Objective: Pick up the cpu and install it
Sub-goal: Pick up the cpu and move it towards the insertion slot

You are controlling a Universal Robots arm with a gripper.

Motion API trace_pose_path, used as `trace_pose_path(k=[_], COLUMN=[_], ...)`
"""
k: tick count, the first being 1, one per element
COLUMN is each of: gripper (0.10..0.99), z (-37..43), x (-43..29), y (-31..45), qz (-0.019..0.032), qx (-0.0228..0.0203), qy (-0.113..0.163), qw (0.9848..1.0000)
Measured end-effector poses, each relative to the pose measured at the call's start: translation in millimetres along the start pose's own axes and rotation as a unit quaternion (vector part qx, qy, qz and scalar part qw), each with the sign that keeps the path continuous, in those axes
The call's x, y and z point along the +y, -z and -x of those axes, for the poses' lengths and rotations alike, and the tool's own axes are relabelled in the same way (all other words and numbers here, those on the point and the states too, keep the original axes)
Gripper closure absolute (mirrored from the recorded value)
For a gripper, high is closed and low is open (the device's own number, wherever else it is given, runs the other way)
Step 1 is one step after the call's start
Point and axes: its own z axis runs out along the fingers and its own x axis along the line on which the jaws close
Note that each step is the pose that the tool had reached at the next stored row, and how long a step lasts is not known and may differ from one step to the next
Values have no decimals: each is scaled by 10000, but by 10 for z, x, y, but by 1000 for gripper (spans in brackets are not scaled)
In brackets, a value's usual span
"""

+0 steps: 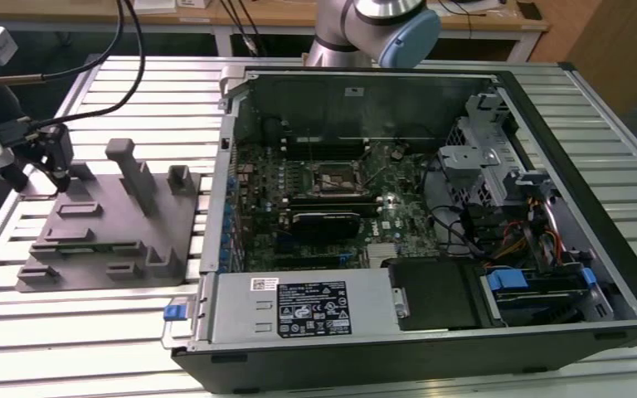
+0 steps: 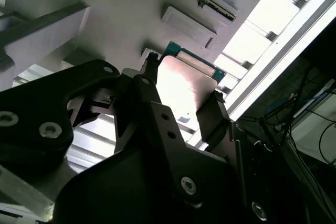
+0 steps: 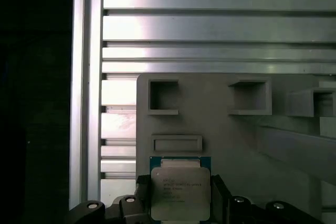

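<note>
1. State: the gripper (image 2: 182, 85) is closed narrowly on the cpu (image 3: 180, 188). Its fingers (image 2: 210, 115) press two opposite edges, and the chip sits between the fingertips, at the grey fixture (image 3: 231, 140).
2. Risk: the grip bears on thin rims only. A jolt or tilt could likely twist the chip or let it drop.
3. Orientation: flat, metal top facing the wrist. It is near-square, with no marked long axis.

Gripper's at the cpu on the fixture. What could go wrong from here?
The gripper sits around the cpu at its thin edges; a poor hold could tilt or drop it.
Upright posts on the grey fixture stand close by; a snag seems possible.
The socket lies deep inside the case among cables; tight approach.
</note>
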Motion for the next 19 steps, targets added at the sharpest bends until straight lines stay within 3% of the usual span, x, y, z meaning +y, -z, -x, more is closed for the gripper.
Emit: trace_pose_path(k=[19], gripper=[545], z=[1], x=[10], y=[242], qz=[2], qx=[-5], qy=[0], qw=[10000])
